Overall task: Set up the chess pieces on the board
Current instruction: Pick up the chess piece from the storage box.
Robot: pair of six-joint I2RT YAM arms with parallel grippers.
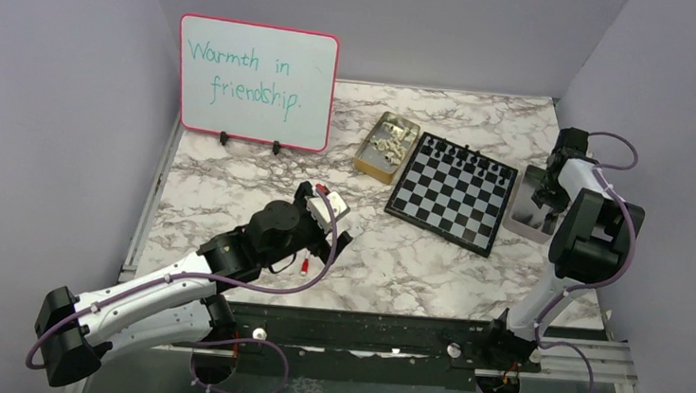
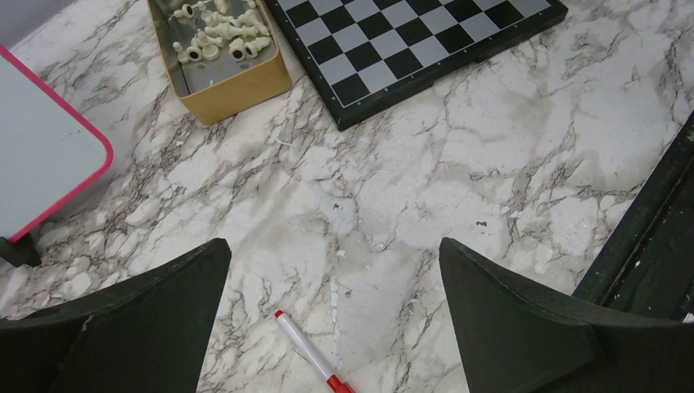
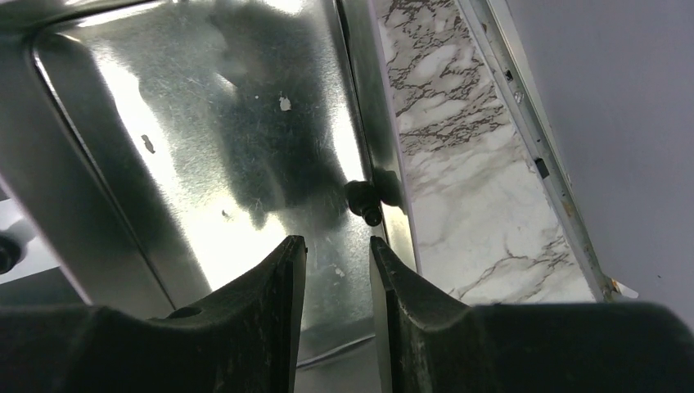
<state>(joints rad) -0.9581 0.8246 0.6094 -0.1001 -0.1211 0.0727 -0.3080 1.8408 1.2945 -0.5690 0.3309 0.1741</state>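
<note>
Gold tin [image 2: 237, 86] beside board [image 1: 454, 192]; whiteboard [image 1: 255, 82] nearby

- I saw the board [image 1: 452, 192] skewed on the marble table [image 1: 414, 269], with black chess pieces [image 1: 466, 157] along its far edge.
- A tin [image 1: 371, 166] just left of it held cream chess pieces [image 1: 387, 143].
- My right gripper [image 1: 544, 197] hung over a grey tray [image 1: 519, 221] at the board's right edge.
- My left gripper [image 1: 334, 226] hung left of the board.

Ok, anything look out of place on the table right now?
A red-tipped marker lies loose on the table under the left gripper, away from the whiteboard. The board sits skewed to the table's edges.
</note>
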